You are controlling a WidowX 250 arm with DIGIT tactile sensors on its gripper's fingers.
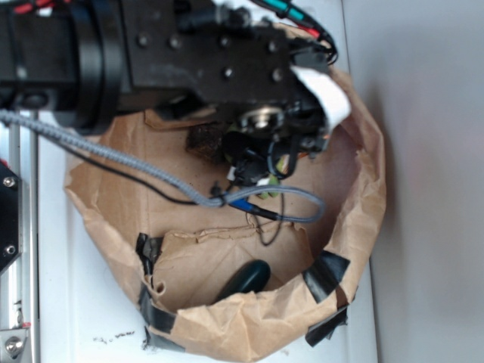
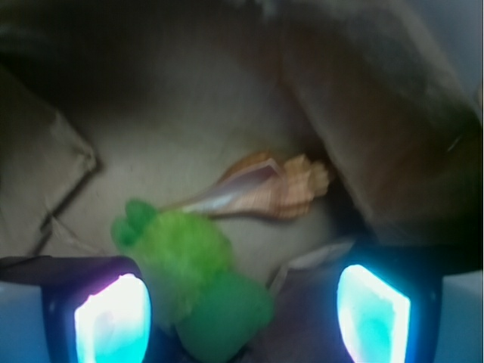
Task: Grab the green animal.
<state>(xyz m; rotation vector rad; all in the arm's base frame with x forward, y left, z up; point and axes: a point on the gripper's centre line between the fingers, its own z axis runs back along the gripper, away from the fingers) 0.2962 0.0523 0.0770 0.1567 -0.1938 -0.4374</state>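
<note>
In the wrist view the green animal, a fuzzy lime-green plush, lies on the brown paper floor between my two glowing fingers. It sits close to the left finger, with a wide gap to the right finger. My gripper is open and holds nothing. In the exterior view my gripper hangs low inside the paper bag, and the arm hides the animal there.
An orange-brown spiral seashell lies just beyond the plush. A dark green glossy oval rests at the bag's near wall. The bag's crumpled walls, patched with black tape, ring the gripper. A grey cable crosses the bag.
</note>
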